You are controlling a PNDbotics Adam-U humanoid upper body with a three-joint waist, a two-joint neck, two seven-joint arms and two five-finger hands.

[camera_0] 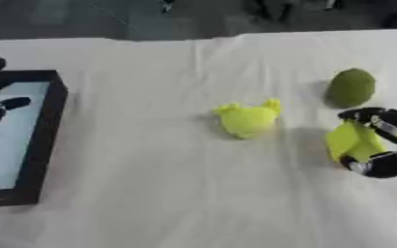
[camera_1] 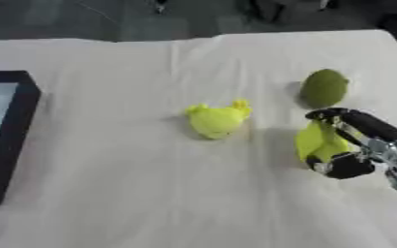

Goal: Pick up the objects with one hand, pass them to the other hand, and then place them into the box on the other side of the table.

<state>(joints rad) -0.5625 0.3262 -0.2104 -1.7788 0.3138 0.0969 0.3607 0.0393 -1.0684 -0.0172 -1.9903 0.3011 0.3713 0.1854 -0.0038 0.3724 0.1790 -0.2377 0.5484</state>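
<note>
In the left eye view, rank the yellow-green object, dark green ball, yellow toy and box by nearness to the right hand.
1. Yellow-green object, inside the right hand.
2. Dark green ball, just beyond it.
3. Yellow toy, mid-table.
4. Box, far left edge.

No readable text, label, brand, number or sign anywhere in either eye view. Checked the box (camera_0: pixel 45 140), the tablecloth (camera_0: pixel 168 193), the yellow toy (camera_0: pixel 249 119), the green fruit (camera_1: pixel 325 87) and the right hand (camera_1: pixel 346 145): all plain surfaces, no markings to make out.
</note>
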